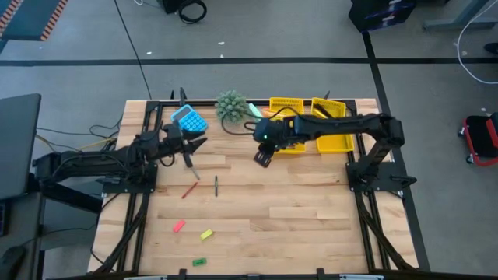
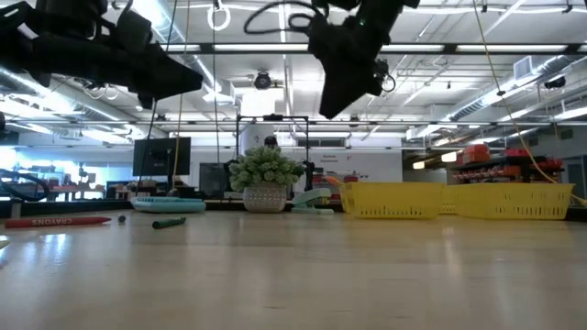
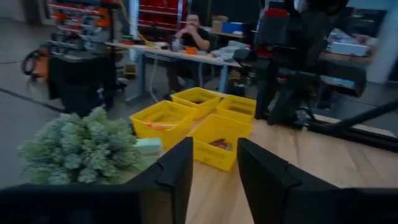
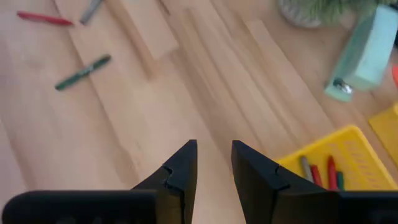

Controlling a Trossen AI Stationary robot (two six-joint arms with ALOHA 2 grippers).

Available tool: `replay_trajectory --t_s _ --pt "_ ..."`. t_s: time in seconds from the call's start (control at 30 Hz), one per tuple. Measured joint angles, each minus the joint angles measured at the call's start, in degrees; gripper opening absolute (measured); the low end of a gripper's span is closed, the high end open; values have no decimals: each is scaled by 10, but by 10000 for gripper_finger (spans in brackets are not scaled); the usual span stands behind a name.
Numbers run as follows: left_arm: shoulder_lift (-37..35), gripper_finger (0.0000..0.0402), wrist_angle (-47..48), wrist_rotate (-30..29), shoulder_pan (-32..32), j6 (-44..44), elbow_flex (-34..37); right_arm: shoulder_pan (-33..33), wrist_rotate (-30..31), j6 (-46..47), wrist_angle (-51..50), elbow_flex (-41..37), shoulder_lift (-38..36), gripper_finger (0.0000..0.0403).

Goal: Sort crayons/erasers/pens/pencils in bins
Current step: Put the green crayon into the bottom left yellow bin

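Note:
My left gripper [image 1: 199,142] hovers open and empty above the table's left part, near the blue calculator [image 1: 189,119]; its fingers [image 3: 177,171] show nothing between them. My right gripper [image 1: 263,159] hovers open and empty over the table's middle, just near of the yellow bins [image 1: 292,141]; it also shows in its wrist view [image 4: 214,165]. A grey pen [image 1: 193,166], a red crayon [image 1: 189,190] and a dark green stick [image 1: 215,185] lie flat on the table. A pink eraser [image 1: 178,226], a yellow eraser [image 1: 206,234] and a green eraser [image 1: 199,262] lie near the front edge.
Several yellow bins [image 3: 217,140] stand at the far right; one [image 4: 336,165] holds a grey, a red and a green stick. A potted plant [image 1: 231,105] and a pale green object [image 4: 367,53] stand at the far edge. A person sits in the room beyond [image 3: 194,37].

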State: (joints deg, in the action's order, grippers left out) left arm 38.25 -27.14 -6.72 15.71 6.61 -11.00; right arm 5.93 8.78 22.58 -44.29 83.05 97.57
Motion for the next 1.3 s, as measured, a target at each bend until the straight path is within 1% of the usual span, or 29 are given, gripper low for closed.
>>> replay_trajectory --t_s 0.1,0.2,0.33,0.47,0.6,0.67,0.73,0.9,0.97,1.0,1.17,1.3 --pt "7 145 11 32 8 1 -7 -26 56 13 14 -1 4 106" --pt "33 144 93 36 9 -25 -54 -41 90 13 32 -1 3 106" --pt "103 137 238 36 9 -61 -158 -44 102 22 39 -1 3 106" --pt "161 137 344 36 12 -95 -239 -52 103 56 42 -7 3 106" --pt "189 142 453 36 -2 -106 -279 -77 102 95 51 -34 3 106" --pt "189 143 499 36 -11 -102 -286 -87 111 111 70 -56 3 106" --pt "188 143 527 36 -20 -62 -287 -91 126 119 92 -79 3 106" --pt "187 135 565 35 -40 117 -288 -84 157 116 161 -118 3 106" --pt "192 130 572 35 -59 147 -288 -79 157 107 180 -122 4 106" --pt "198 128 568 34 -68 159 -288 -77 157 95 179 -120 3 106" --pt "221 127 562 24 -92 241 -288 -59 171 -24 183 -113 3 106" --pt "253 133 558 24 -105 307 -288 -41 193 -63 183 -113 3 106"
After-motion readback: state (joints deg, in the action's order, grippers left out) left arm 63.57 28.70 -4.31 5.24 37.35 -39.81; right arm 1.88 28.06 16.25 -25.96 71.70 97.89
